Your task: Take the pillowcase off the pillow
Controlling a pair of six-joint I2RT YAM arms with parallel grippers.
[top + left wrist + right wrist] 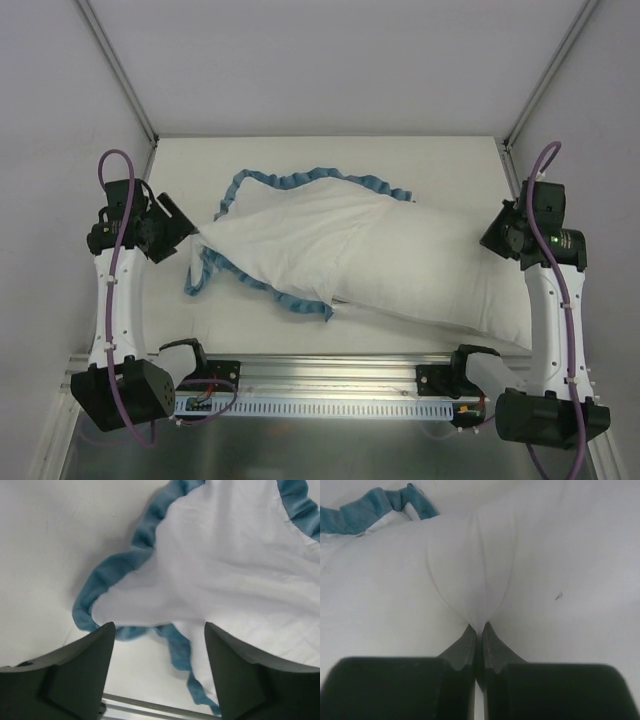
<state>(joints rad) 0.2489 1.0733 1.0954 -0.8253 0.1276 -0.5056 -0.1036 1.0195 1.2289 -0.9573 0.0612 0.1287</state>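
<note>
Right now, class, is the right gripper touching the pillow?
Touching. The right wrist view shows the right gripper shut, pinching a fold of the pillow.

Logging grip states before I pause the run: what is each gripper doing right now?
Left gripper: open, gripping nothing; the pillowcase lies just beyond it.
Right gripper: shut, pinching a fold of the pillow.
</note>
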